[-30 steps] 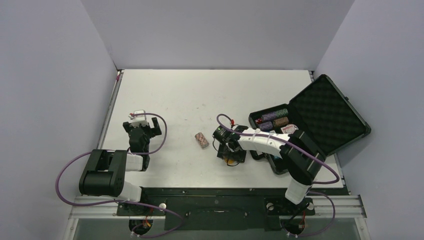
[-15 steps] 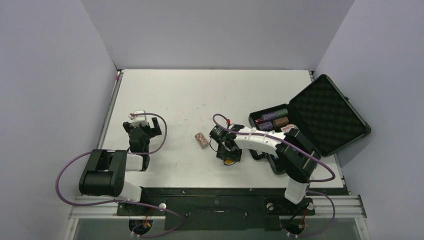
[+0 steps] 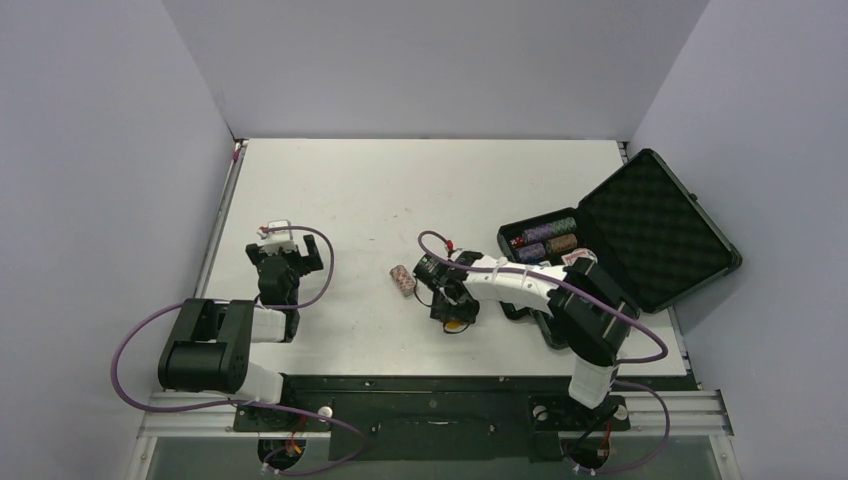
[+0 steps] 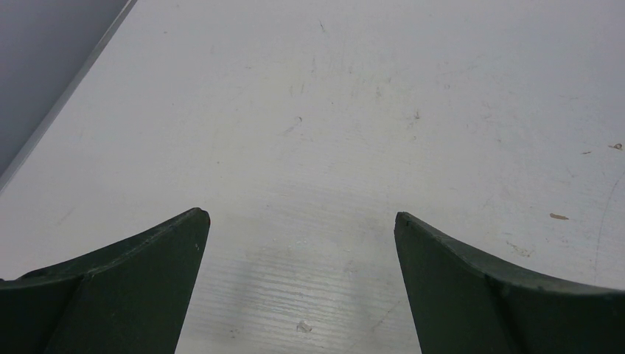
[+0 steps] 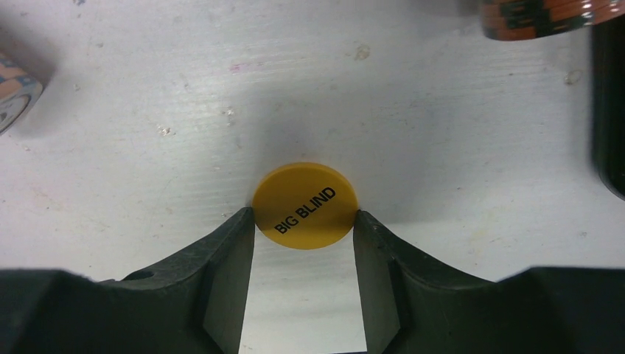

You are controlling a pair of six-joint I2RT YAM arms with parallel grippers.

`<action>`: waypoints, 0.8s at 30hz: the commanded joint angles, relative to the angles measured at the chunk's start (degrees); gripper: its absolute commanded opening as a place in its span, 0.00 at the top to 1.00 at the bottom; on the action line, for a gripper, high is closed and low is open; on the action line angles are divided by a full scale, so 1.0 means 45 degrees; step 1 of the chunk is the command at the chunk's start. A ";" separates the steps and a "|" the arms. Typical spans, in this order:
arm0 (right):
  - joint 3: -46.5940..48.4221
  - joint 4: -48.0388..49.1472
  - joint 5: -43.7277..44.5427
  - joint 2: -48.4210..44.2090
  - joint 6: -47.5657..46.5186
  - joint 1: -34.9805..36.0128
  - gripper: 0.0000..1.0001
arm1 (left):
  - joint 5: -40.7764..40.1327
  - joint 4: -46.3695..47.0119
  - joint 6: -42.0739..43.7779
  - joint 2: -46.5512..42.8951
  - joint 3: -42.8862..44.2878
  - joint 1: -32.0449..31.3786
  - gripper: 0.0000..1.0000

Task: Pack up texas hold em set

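Note:
The black foam-lined case lies open at the right, with chip stacks, a card deck and red dice in its tray. A yellow "BIG BLIND" disc is held just above the table, also in the top view. My right gripper is low over the table, left of the case, its fingertips pressed against both sides of the disc. A small chip stack lies on its side to the left. My left gripper is open and empty over bare table.
An orange and green chip stack lies just beyond my right gripper, next to a black edge at the right. Part of the lying chip stack shows at the left edge of that view. Grey walls enclose the white table.
My right gripper has moved a little to the left across the table, with the yellow disc at its fingertips. The left arm has not moved.

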 commanded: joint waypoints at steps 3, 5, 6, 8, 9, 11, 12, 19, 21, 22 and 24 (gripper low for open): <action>0.1191 -0.0536 0.0375 0.0630 -0.0574 0.0574 0.73 | -0.0052 0.0658 0.0017 0.0004 0.0298 -0.0036 0.04; 0.1360 -0.0566 0.0376 0.0666 -0.0579 0.0654 0.73 | -0.0054 0.0658 0.0022 0.0012 0.0299 -0.0038 0.04; 0.1425 -0.0558 0.0368 0.0672 -0.0586 0.0677 0.74 | -0.0055 0.0661 0.0026 0.0007 0.0302 -0.0037 0.04; 0.1521 -0.0571 0.0358 0.0650 -0.0587 0.0736 0.74 | -0.0056 0.0663 0.0022 0.0005 0.0307 -0.0036 0.04; 0.1539 -0.0578 0.0344 0.0633 -0.0588 0.0762 0.74 | -0.0057 0.0654 0.0014 0.0011 0.0302 -0.0036 0.04; 0.1602 -0.0625 0.0384 0.0562 -0.0571 0.0776 0.74 | -0.0059 0.0657 0.0018 0.0015 0.0298 -0.0036 0.04; 0.1661 -0.0632 0.0391 0.0505 -0.0579 0.0777 0.74 | -0.0057 0.0647 0.0014 0.0008 0.0297 -0.0036 0.04; 0.2205 -0.0995 0.0566 0.0374 -0.0708 0.0777 0.76 | -0.0057 0.0655 0.0030 0.0004 0.0306 -0.0046 0.04; 0.2317 -0.1067 0.0603 0.0312 -0.0698 0.0778 0.76 | -0.0057 0.0663 0.0013 0.0004 0.0305 -0.0052 0.04; 0.2347 -0.1088 0.0630 0.0288 -0.0702 0.0778 0.76 | -0.0057 0.0658 0.0021 0.0002 0.0311 -0.0040 0.04; 0.2389 -0.1128 0.0659 0.0194 -0.0692 0.0778 0.76 | -0.0052 0.0660 0.0027 0.0006 0.0298 -0.0036 0.04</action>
